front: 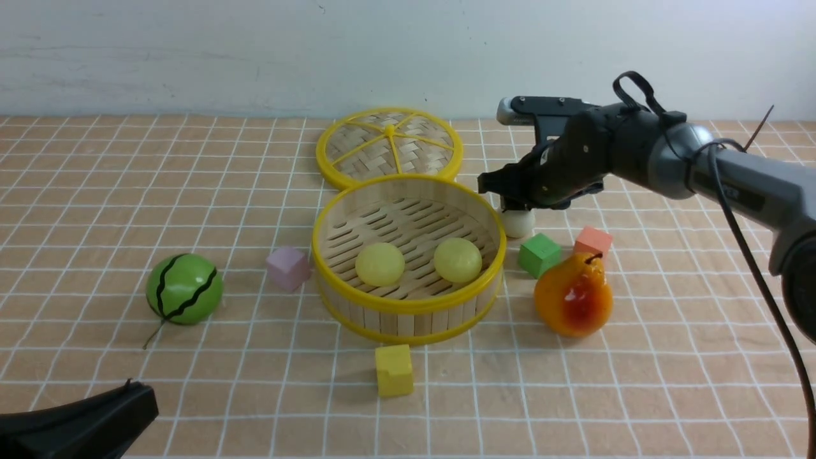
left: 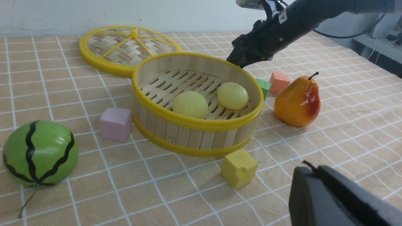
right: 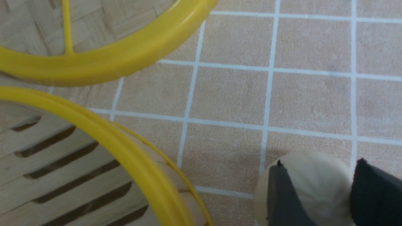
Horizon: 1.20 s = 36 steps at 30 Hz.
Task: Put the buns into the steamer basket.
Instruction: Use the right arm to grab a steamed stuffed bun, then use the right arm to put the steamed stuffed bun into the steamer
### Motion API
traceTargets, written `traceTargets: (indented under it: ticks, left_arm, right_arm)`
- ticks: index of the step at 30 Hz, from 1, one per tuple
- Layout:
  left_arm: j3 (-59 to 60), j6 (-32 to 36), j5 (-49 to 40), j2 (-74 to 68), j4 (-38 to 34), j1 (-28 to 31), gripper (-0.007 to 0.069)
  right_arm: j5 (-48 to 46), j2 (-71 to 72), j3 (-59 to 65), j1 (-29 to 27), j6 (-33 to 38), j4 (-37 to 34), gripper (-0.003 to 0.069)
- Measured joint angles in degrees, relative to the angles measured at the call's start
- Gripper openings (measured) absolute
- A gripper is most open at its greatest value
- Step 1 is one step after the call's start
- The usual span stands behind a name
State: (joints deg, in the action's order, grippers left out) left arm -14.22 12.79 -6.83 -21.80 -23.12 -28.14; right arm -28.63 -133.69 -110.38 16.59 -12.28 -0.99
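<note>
The steamer basket (front: 408, 317) stands mid-table and holds two pale yellow buns (front: 380, 264) (front: 458, 260); both also show in the left wrist view (left: 190, 104) (left: 232, 95). The off-white bun (front: 517, 224) sits low on the cloth just right of the basket's far side. My right gripper (front: 517, 205) is down over it. In the right wrist view its fingers (right: 284, 194) press both sides of the bun (right: 317, 185), next to the basket rim (right: 119, 141). My left gripper (left: 314, 175) is shut and empty, high over the table at the near left (front: 137, 398).
The flat woven lid (front: 389, 146) lies behind the basket. A green melon (front: 185, 288) and a pink cube (front: 288, 268) are to the left. A yellow cube (front: 394, 370) is in front. A green cube (front: 539, 254), an orange cube (front: 593, 242) and a pear (front: 574, 294) are to the right.
</note>
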Motion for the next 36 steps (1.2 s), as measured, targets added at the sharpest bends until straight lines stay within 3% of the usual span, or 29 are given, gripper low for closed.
traceTargets:
  ticks: [7, 10, 14, 23, 31, 36]
  left_arm:
    - [0.0, 0.0, 0.1, 0.0, 0.0, 0.0, 0.0004]
    - [0.0, 0.0, 0.1, 0.0, 0.0, 0.0, 0.0004]
    - [0.0, 0.0, 0.1, 0.0, 0.0, 0.0, 0.0004]
    - [0.0, 0.0, 0.2, 0.0, 0.0, 0.0, 0.0007]
    - [0.0, 0.0, 0.2, 0.0, 0.0, 0.0, 0.0007]
    - [0.0, 0.0, 0.2, 0.0, 0.0, 0.0, 0.0011]
  right_arm:
    - [0.7, -0.5, 0.0, 0.0, 0.0, 0.0, 0.0251]
    - [0.8, -0.6, 0.0, 0.0, 0.0, 0.2, 0.0122]
    - [0.7, -0.1, 0.0, 0.0, 0.0, 2.2, 0.0012]
    - [-2.2, 9.8, 0.0, 0.9, 1.2, 7.3, 0.0006]
    - [-2.8, 10.6, -0.2, 9.2, 9.7, 0.0, 0.0008]
    - [-0.4, 5.3, -0.1, 11.6, 10.3, -1.1, 0.0034]
